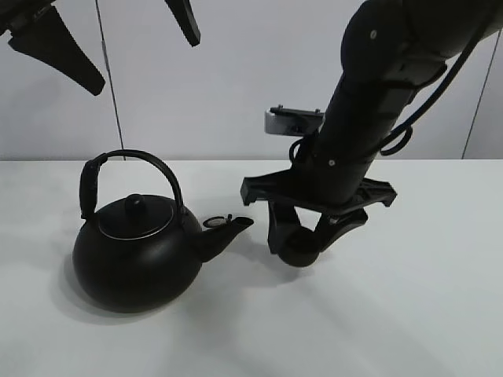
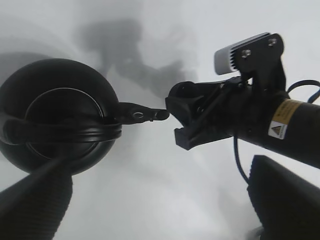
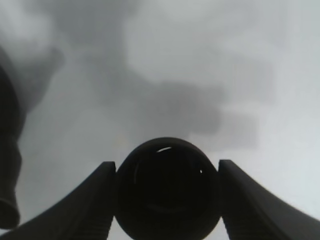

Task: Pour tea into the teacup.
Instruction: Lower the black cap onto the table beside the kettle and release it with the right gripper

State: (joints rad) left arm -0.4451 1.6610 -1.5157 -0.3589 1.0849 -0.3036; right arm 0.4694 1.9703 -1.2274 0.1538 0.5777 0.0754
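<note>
Left claw spread wide, high above kettle, off the handle: grip arch top, tip slowly. Spout aims at teacup, clamped in right claw just beside it, low by the surface. Rim should sit level, under spout tip.

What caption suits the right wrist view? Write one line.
Right hand shut on the teacup, with the kettle close beside it.

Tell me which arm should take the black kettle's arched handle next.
Left. The open left gripper hangs above the round black kettle and its arched handle; the right gripper is shut on the small matte black teacup beside the spout.
</note>
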